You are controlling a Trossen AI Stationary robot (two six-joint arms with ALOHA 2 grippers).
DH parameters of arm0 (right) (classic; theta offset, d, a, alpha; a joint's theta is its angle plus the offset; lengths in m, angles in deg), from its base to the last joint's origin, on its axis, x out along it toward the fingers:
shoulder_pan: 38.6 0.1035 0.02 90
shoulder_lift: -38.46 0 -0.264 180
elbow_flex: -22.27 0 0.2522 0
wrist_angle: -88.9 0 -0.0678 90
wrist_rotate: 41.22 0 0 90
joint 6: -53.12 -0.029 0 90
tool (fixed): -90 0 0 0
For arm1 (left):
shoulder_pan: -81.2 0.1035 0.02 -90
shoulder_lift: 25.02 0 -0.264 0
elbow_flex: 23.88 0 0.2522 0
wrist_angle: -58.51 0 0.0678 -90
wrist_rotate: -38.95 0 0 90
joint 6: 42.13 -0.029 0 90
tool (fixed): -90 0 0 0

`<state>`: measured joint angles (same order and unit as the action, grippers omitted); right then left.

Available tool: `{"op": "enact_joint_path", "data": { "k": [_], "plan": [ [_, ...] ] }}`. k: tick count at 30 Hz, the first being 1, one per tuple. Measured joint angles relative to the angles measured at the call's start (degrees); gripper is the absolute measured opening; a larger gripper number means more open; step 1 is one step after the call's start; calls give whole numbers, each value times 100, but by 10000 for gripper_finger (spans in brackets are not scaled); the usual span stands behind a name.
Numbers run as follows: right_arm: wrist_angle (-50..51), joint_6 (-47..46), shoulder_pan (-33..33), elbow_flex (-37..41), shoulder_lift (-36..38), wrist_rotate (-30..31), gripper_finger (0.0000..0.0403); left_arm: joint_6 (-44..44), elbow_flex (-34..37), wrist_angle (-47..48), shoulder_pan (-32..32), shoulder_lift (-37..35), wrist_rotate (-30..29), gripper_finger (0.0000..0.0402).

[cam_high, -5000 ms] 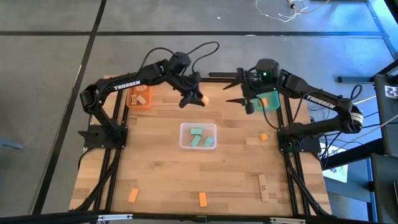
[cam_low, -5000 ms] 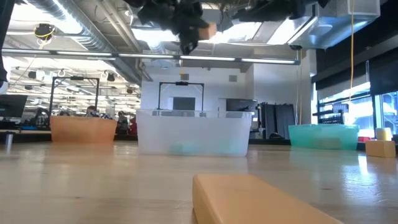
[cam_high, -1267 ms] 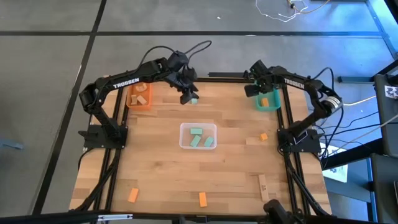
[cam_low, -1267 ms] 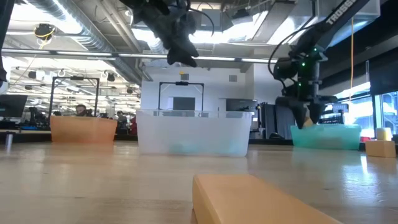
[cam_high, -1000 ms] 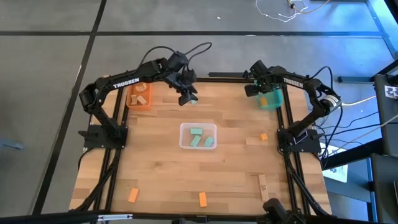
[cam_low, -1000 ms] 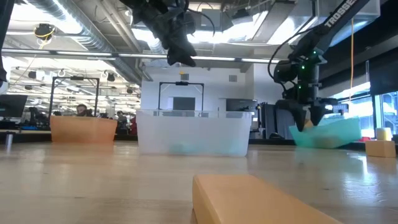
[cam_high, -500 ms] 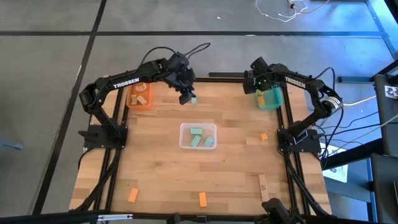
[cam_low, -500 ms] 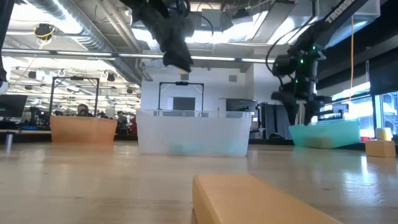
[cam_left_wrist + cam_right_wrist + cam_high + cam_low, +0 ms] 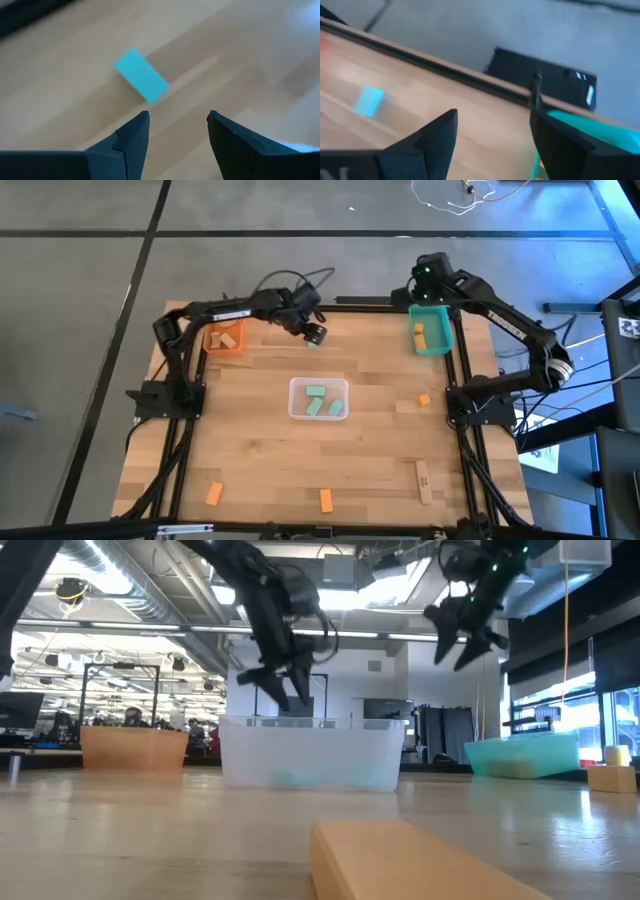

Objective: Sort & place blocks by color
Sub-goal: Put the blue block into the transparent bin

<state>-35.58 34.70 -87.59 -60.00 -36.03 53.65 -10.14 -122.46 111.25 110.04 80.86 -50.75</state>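
Arms, high view: left gripper (image 9: 314, 333) reaches low over the far middle of the tabletop (image 9: 250, 450), a mint block (image 9: 317, 340) just beside its tip. Right gripper (image 9: 428, 280) sits raised at the far edge, above the teal tray (image 9: 447, 340). Open wood lies between the two arms. Orange tray (image 9: 236, 350) at the far left corner holds tan blocks (image 9: 225, 337). Clear tray (image 9: 296, 410) in the middle holds three mint blocks (image 9: 322, 402). Teal tray holds two orange blocks (image 9: 420, 334). Loose on the wood: an orange block (image 9: 424, 399) near the right side, two orange blocks (image 9: 214, 494) by the near edge, a tan block (image 9: 423, 480) near the right corner.

Low view: left gripper (image 9: 285, 690) hangs just above the clear tray's rim (image 9: 310, 722), fingers spread, nothing held. Right gripper (image 9: 467, 635) is high, fingers apart and empty. A block (image 9: 400, 855) fills the foreground.

Left wrist view: fingers (image 9: 132, 137) wide apart, empty; the mint block (image 9: 141, 75) lies flat on the wood ahead of them, untouched.

Right wrist view: fingers (image 9: 437, 135) apart, empty; far tabletop edge, teal tray (image 9: 585, 131) and the mint block (image 9: 368, 101) show beyond.
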Motion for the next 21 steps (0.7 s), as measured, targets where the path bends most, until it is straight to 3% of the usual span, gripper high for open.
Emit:
{"op": "enact_joint_path", "data": {
  "k": [10,18,21],
  "plan": [
    [-311,435,221,-26,388,-2,248,1182,0,-415,-53,606,-761,190],
    [-324,547,243,-26,394,-133,248,1788,0,-530,-62,998,-725,190],
    [-348,656,243,-26,394,-201,248,1877,0,-698,-128,1113,-1021,190]
  ]
}}
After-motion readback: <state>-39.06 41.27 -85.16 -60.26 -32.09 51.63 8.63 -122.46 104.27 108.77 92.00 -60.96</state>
